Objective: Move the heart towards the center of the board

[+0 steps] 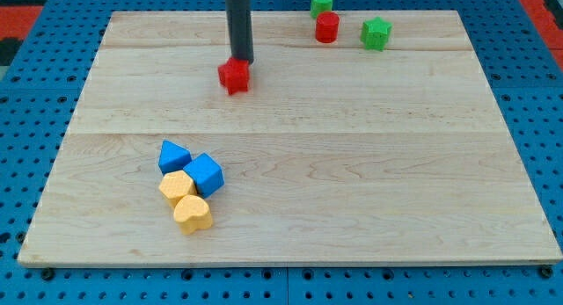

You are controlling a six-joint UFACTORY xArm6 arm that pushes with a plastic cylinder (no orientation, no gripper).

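Observation:
The yellow heart (pixel 193 213) lies near the view's lower left, touching a yellow hexagon-like block (pixel 177 186) just above it. Two blue blocks sit there too: a blue triangle-like one (pixel 174 156) and a blue cube (pixel 205 174). My tip (pixel 241 61) is near the view's top, left of centre, right above a small red block (pixel 235 76) and touching or almost touching it. The tip is far from the heart.
A green block (pixel 322 2), a red cylinder (pixel 327 27) and a green star-like block (pixel 376 33) stand at the view's top right. The wooden board (pixel 352 182) ends in a blue pegboard surround on all sides.

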